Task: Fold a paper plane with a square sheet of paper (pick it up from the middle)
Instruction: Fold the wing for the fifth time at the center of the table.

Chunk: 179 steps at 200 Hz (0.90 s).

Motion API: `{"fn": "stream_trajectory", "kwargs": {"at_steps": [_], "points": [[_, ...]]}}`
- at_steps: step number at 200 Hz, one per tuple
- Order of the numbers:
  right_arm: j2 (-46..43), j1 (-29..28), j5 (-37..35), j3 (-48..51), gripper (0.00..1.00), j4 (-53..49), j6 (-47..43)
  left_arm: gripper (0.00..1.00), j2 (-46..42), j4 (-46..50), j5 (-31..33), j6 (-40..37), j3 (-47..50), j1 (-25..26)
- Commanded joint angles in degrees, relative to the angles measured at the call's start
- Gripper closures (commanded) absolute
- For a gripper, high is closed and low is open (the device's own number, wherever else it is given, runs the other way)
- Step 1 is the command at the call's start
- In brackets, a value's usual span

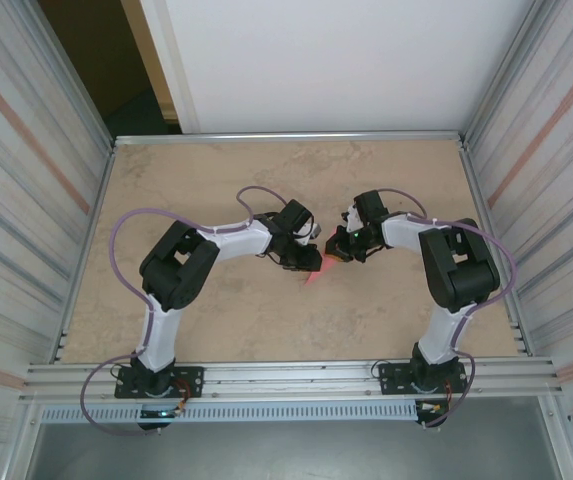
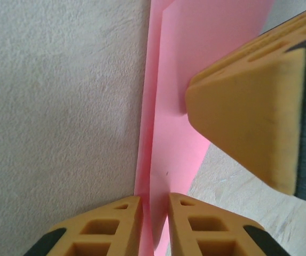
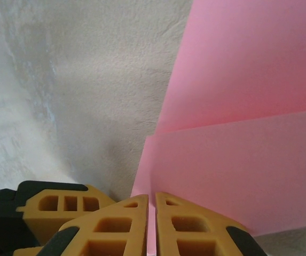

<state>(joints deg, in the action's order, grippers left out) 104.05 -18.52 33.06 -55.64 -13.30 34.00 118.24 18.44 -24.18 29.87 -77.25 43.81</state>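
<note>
The left gripper (image 2: 154, 197) stood slightly open around the paper's edge and the right gripper (image 3: 151, 195) pinched the pink paper (image 3: 249, 80). It looked light, floppy and easily torn, so edge grips seemed safest.

paper (image 3: 238, 80) cut off by frame edges (wrist views), tiny overhead

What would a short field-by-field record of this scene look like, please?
surface: light mottled table
object: pink paper, one layer folded over another
paper location: mid-table, between the two arms' tips
left gripper: slightly open around the paper's edge
right gripper: shut on the paper's edge
fold state: partly folded, no dart shape yet
</note>
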Motion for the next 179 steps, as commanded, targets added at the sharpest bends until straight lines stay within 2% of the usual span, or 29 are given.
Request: {"fn": "stream_trajectory", "kwargs": {"at_steps": [1,129,166,179], "points": [[1.0,-0.28,0.1,-1.22,0.87,-0.83,-0.85,0.78,3.09,3.8,1.62,0.19,0.39,-0.04],[3.82,-0.23,-1.8,-0.79,0.87,-1.5,-1.83,0.78,3.05,3.8,1.65,0.19,0.63,-0.09],[4.52,-0.28,-2.85,-0.85,0.88,-2.56,-2.26,0.78,2.17,4.42,2.19,-0.07,0.15,-0.06],[4.78,-0.28,-3.22,-1.03,0.87,-3.03,-2.42,0.78,-0.84,4.85,2.54,-0.23,-0.33,-0.23]]}}
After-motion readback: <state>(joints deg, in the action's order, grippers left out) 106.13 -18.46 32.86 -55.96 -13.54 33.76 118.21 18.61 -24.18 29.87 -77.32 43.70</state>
